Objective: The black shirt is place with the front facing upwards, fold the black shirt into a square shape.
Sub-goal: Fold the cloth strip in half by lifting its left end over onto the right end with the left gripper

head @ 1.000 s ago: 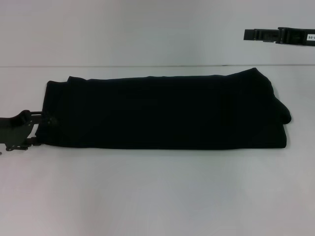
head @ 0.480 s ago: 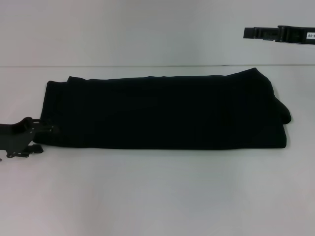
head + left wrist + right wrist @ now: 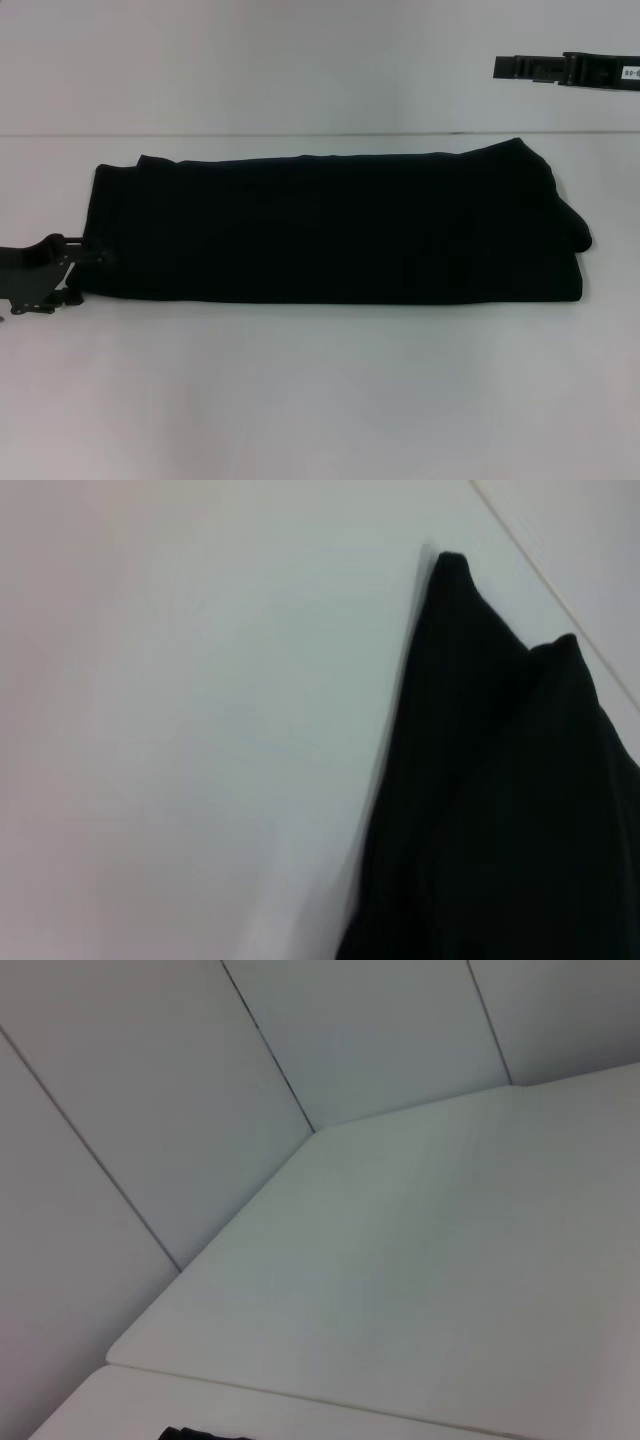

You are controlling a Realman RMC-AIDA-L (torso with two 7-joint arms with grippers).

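The black shirt [image 3: 340, 225] lies on the white table [image 3: 320, 390] folded into a long flat band running left to right, plain fabric up, with no lettering showing. Its right end bulges into a rounded fold. In the left wrist view the black shirt [image 3: 500, 800] shows two pointed corners at one end. My left gripper [image 3: 90, 278] sits low at the shirt's near-left corner, open, with its upper finger at the cloth's edge and nothing held. My right gripper [image 3: 525, 68] hangs high at the far right, well clear of the shirt.
A seam [image 3: 300, 134] runs across the table behind the shirt. Pale wall panels [image 3: 150, 1090] stand beyond the table's far edge. Bare white table surface lies in front of the shirt.
My left gripper has shifted a little toward the near side, still at the shirt's left edge. The shirt and my right arm have not moved.
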